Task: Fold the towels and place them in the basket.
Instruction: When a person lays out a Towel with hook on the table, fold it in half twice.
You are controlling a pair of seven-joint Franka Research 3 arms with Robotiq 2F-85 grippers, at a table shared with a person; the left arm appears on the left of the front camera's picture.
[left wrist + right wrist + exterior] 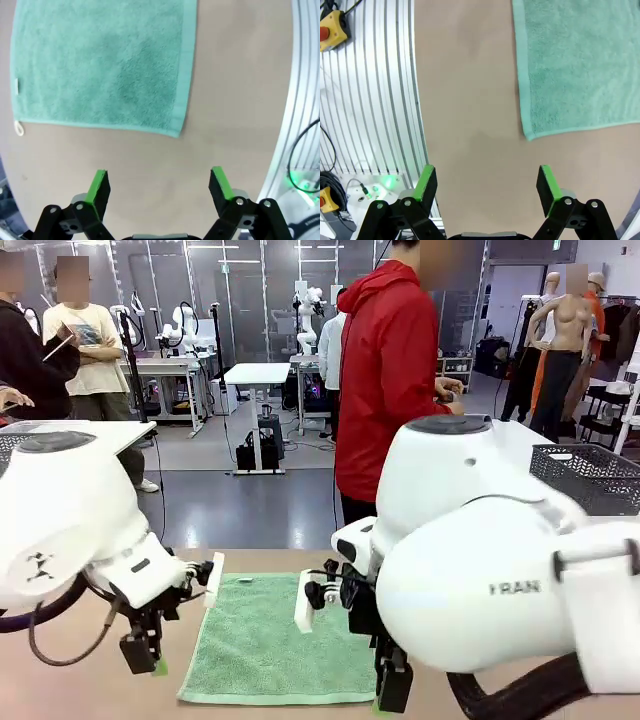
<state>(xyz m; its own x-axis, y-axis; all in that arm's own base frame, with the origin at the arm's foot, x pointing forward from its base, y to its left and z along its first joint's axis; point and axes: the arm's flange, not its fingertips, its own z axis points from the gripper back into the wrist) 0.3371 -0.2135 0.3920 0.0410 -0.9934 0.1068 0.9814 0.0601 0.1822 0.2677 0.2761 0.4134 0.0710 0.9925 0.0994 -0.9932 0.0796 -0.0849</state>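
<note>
A mint green towel (280,640) lies flat and unfolded on the brown table between my two arms. My left gripper (148,655) hangs open just off the towel's near left corner, pointing down. In the left wrist view the towel (100,65) spreads above the open left gripper (160,187), with its cord loop (19,128) at one corner. My right gripper (392,692) hangs open by the towel's near right corner. In the right wrist view the towel (580,65) lies up and to the right of the open right gripper (487,187). The dark grey mesh basket (590,475) stands at the far right, behind my right arm.
A person in a red jacket (385,380) stands at the far side of the table. The table's ribbed aluminium edge (305,100) (370,100) runs close beside both grippers. A yellow box with a red button (332,30) sits beyond that edge.
</note>
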